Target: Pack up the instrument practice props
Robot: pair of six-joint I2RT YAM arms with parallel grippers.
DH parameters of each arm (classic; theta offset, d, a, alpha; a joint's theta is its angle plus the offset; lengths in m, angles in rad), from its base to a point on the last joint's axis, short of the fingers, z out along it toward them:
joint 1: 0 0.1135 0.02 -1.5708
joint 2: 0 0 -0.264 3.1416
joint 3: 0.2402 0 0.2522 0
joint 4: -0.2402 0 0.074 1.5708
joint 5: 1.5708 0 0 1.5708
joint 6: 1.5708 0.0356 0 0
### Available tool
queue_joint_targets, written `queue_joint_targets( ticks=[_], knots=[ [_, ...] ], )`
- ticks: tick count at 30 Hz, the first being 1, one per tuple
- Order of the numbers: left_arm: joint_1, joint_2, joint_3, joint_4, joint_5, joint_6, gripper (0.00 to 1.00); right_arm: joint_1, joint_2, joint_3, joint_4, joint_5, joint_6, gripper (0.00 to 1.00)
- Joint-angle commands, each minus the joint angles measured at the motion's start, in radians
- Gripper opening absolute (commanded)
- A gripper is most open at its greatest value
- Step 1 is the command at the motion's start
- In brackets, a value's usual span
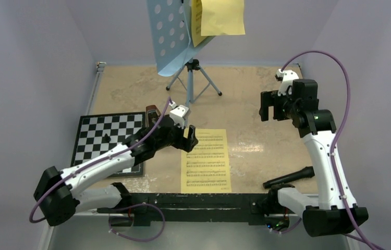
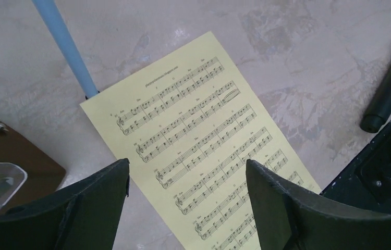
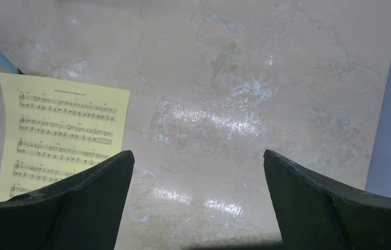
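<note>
Yellow sheet (image 1: 206, 160) of printed music staves lies flat on the desk (image 1: 266, 146), close to the middle of its near edge. Your left gripper (image 1: 190, 136) hangs over the sheet's far left corner with its jaws spread wide and nothing between them. The left wrist view shows the sheet (image 2: 198, 140) under those fingers (image 2: 105, 192). You can see rows of notes and a small title line at the top, too fine to read. The light-blue music stand (image 1: 175, 36) rises at the middle of the far edge on its tripod legs (image 1: 193, 78). One leg's foot (image 2: 90, 94) lands just beside the sheet's corner. More yellow sheets (image 1: 219, 18) rest on the stand. The brown metronome (image 1: 153, 111) sits at the far right corner of the chessboard (image 1: 105, 138), which lies along the left edge. Your right gripper (image 1: 269, 109) hovers wide and empty over bare desk near the right edge. A black cylinder (image 1: 290, 177) lies near the right arm's base.
</note>
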Motion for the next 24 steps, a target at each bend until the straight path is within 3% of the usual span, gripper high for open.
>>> queue_joint_targets(
  ticks=[1, 4, 7, 12, 16, 19, 22, 24],
  knots=[
    [0.012, -0.171, -0.005, -0.012, 0.033, 0.281, 0.88, -0.002, 0.03, 0.097, -0.007, -0.008, -0.027, 0.99],
    [0.052, -0.272, -0.007, 0.022, 0.037, 0.46, 0.89, -0.002, 0.066, 0.144, -0.005, -0.035, -0.047, 0.99],
    [0.137, -0.318, 0.005, 0.048, 0.129, 0.585, 0.89, -0.003, 0.102, 0.178, 0.004, -0.116, -0.065, 0.99],
    [0.171, -0.283, 0.05, 0.033, 0.207, 0.767, 0.82, -0.053, 0.18, 0.232, 0.063, -0.455, -0.03, 0.99],
    [0.176, -0.202, 0.077, 0.116, 0.165, 0.819, 0.79, -0.063, 0.262, 0.235, 0.239, -0.632, -0.004, 0.96],
    [0.188, -0.156, 0.092, 0.195, 0.234, 0.886, 0.78, -0.06, 0.367, 0.255, 0.395, -0.687, -0.013, 0.93],
    [0.19, -0.186, 0.098, 0.177, 0.359, 1.06, 0.75, -0.06, 0.478, 0.319, 0.44, -0.703, -0.047, 0.88],
    [0.19, -0.231, 0.146, 0.104, 0.374, 1.095, 0.75, -0.06, 0.525, 0.349, 0.47, -0.706, -0.045, 0.88]
  ],
)
